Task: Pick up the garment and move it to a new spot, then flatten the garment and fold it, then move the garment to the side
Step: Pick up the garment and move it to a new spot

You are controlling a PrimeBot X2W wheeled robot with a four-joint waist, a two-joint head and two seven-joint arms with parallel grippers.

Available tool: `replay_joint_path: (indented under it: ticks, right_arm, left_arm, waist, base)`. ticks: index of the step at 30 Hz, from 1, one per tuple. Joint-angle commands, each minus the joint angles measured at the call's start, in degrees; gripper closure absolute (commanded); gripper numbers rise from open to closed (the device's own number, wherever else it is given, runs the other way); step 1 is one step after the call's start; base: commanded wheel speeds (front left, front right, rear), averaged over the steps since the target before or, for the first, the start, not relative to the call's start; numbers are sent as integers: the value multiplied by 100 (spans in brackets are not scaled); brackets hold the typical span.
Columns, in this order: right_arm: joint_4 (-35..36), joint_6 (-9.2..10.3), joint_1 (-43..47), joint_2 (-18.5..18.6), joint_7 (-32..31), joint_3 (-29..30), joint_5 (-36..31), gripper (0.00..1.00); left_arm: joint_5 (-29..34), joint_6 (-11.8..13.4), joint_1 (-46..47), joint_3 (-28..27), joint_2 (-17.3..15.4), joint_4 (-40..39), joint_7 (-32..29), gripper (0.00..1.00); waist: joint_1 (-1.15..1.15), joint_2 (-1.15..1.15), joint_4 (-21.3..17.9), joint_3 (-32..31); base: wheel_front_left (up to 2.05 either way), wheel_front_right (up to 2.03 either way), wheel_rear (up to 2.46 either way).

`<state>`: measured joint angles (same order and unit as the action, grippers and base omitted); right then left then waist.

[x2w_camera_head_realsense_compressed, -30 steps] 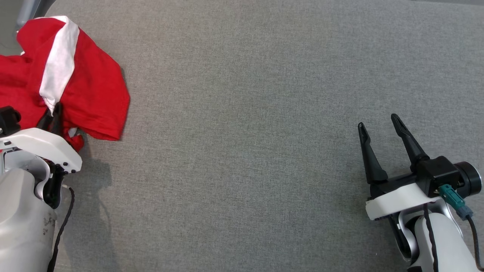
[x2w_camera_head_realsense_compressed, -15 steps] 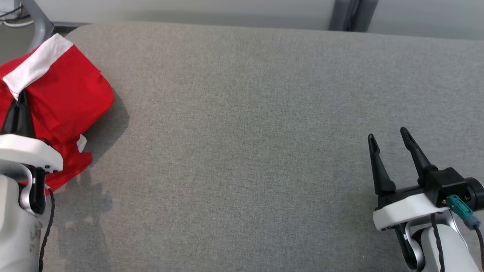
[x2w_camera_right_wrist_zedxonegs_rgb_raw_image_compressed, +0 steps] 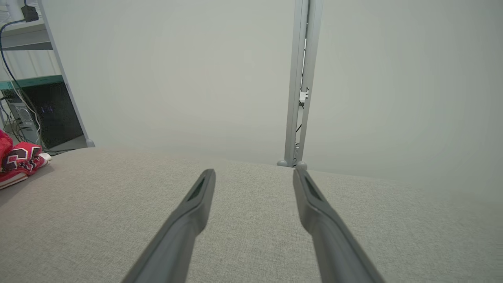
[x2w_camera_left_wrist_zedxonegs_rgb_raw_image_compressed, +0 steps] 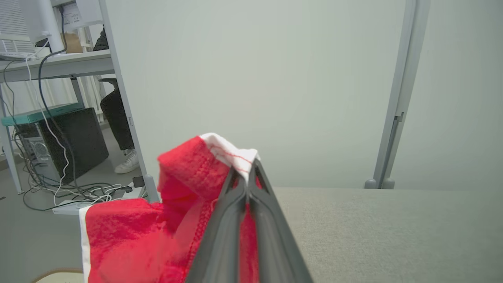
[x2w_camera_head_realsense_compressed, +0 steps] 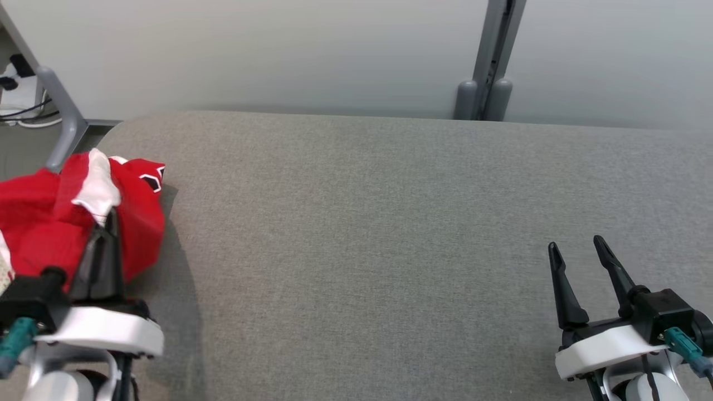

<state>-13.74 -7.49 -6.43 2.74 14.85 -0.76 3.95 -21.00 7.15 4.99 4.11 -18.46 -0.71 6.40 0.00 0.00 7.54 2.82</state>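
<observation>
The garment [x2w_camera_head_realsense_compressed: 39,228] is red with white trim, bunched at the left end of the grey padded table [x2w_camera_head_realsense_compressed: 362,223]. My left gripper [x2w_camera_head_realsense_compressed: 113,214] is shut on a white-edged fold of it, lifting that fold. In the left wrist view the closed fingers [x2w_camera_left_wrist_zedxonegs_rgb_raw_image_compressed: 235,212] pinch the white hem of the garment [x2w_camera_left_wrist_zedxonegs_rgb_raw_image_compressed: 184,169], and the rest hangs below. My right gripper [x2w_camera_head_realsense_compressed: 576,248] stands open over the table's right side with nothing between its fingers. The right wrist view shows that gripper [x2w_camera_right_wrist_zedxonegs_rgb_raw_image_compressed: 253,177] with jaws wide apart, and the garment [x2w_camera_right_wrist_zedxonegs_rgb_raw_image_compressed: 17,159] at the far left.
A pale wall with a grey upright post [x2w_camera_head_realsense_compressed: 490,61] runs behind the table. Left of the table stand a metal frame leg [x2w_camera_head_realsense_compressed: 61,122], cables and a dark computer case [x2w_camera_left_wrist_zedxonegs_rgb_raw_image_compressed: 67,145] on the floor. A person's leg and white shoe [x2w_camera_left_wrist_zedxonegs_rgb_raw_image_compressed: 125,165] show beyond the frame.
The head camera has tilted up, bringing the wall and the table's far edge into view. My left gripper closed fully on the garment's white-trimmed fold and has raised it. The right gripper stays open.
</observation>
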Motion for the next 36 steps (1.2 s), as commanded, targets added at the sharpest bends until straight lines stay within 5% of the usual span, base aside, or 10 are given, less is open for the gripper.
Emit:
replay_joint_path:
  ticks: [1,5,10,25,36]
  right_arm:
    - [24,-1,40,33,37,24,38,0]
    - [103,-1,21,31,35,72,51,0]
    - [212,-1,-164,33,25,68,23,0]
    - [270,-1,-592,28,45,31,566,0]
    - [362,-1,-804,26,43,-194,1170,0]
  left_arm:
    - [52,37,-40,41,16,-136,-53,100]
    - [169,92,-290,335,51,-865,-397,100]
    - [197,-179,-43,915,226,-1079,-621,100]
    - [411,-1086,2092,2212,988,240,-808,100]
    - [433,-1239,3674,2272,1254,1668,-679,100]
  waist:
    - [0,0,-59,-35]
    - [0,0,-185,50]
    - [0,0,-514,314]
    - [0,0,-2104,1258]
    - [0,0,-3011,1920]
  base:
    - [0,0,0]
    - [0,0,0]
    - [0,0,0]
    - [0,0,0]
    - [0,0,0]
